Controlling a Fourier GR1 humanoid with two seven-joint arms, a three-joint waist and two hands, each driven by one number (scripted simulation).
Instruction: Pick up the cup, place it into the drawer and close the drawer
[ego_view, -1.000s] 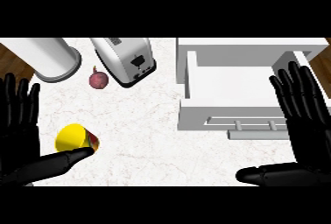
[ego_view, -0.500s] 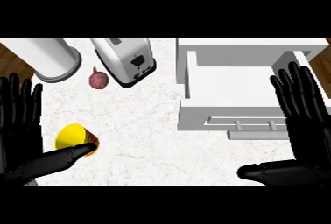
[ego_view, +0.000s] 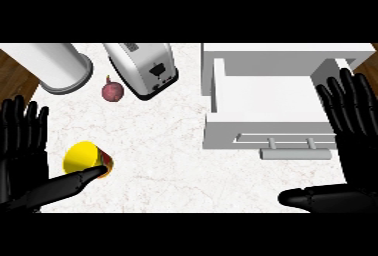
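Here, the yellow cup (ego_view: 83, 156) lies on the bench (ego_view: 170, 165) below the thumb tip of the left hand (ego_view: 16, 155), fingers spread; the right hand (ego_view: 358, 135), likewise outstretched, hovers beside the open drawer (ego_view: 266, 95).

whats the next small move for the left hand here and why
Probably lower the left hand, still open, to beside the yellow cup. The cup lies lower than the hand's straight fingers, below the thumb's tip, and is not yet gripped. The drawer already stands open to take it.
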